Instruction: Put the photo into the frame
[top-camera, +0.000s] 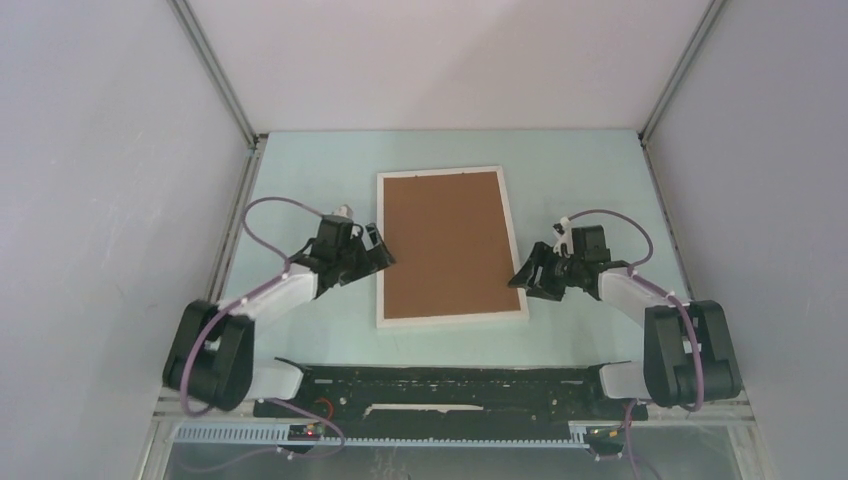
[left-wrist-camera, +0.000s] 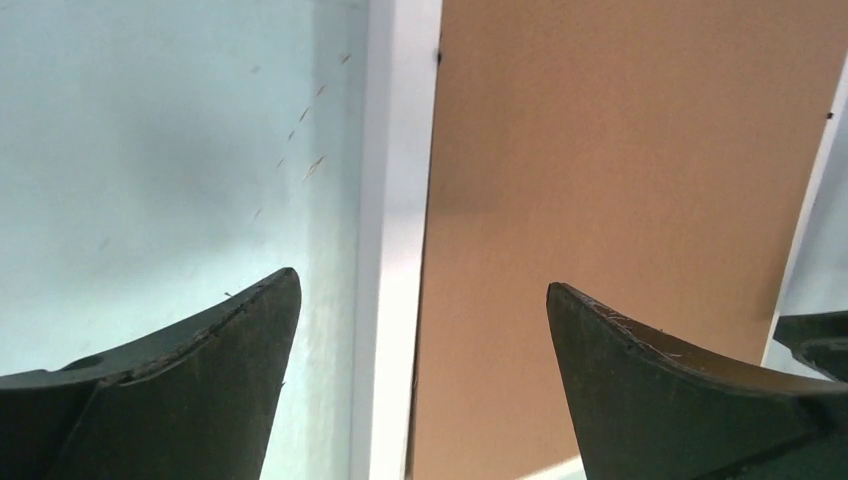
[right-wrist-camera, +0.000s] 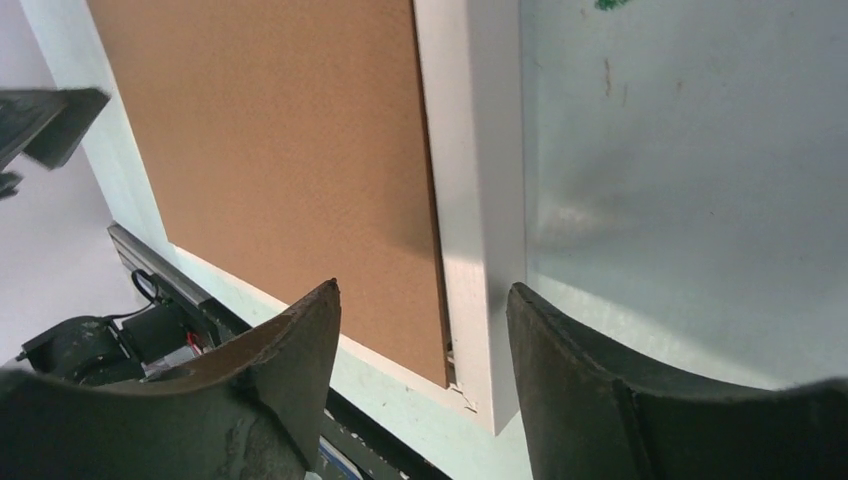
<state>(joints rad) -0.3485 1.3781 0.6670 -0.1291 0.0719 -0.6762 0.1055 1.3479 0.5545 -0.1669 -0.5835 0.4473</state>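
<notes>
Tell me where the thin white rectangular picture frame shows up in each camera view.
Top external: the thin white rectangular picture frame lies flat at the picture's centre.
Left wrist: one frame edge runs top to bottom, just left of centre.
Right wrist: one frame edge runs down the middle.
Shared landmark: the flat brown backing board inside it.

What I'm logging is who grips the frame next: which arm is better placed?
Probably right. The right tool straddles the frame's white rail near its near corner, fingers close on either side. The left tool also straddles a rail, beside the brown backing board, but its fingers stand much wider apart.
</notes>
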